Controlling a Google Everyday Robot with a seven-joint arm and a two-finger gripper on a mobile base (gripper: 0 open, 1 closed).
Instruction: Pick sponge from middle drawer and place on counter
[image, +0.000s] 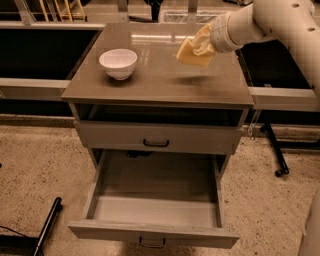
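Lower the jaws, clamped on the sponge above the worktop at 2 o'clock (bowl at 10 o'clock), then release

One sponge, clamped in one gripper above worktop, right rear. One white bowl. Two drawers: middle drawer open, upper drawer closed.

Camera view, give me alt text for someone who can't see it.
A robot's gripper holds a yellow sponge in the air above the right side of a grey counter, not yet set down. A white bowl sits on the counter's left, and the lower drawer stands pulled out and empty.
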